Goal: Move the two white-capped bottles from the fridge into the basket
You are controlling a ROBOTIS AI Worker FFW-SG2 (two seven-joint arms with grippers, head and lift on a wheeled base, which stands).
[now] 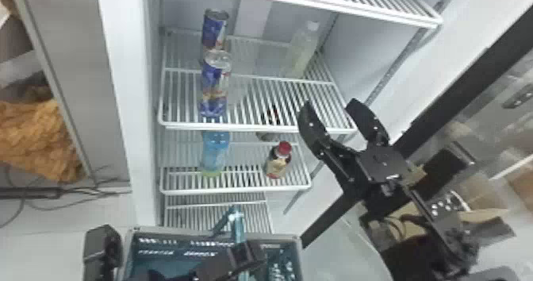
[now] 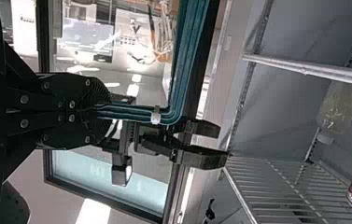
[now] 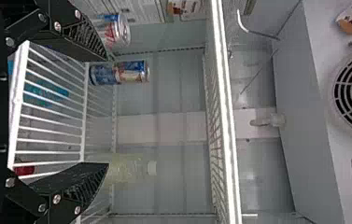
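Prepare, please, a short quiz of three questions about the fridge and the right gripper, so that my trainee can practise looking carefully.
1. True or false: the right gripper is open, with nothing held between its fingers.
2. Choose one: what colour is the cap of the small bottle on the shelf below the cans?
A. white
B. red
C. green
3. Fill in with left or right: in the head view, the white-capped bottle stands to the ____ of the cans.

Key: 1 true; 2 B; 3 right.
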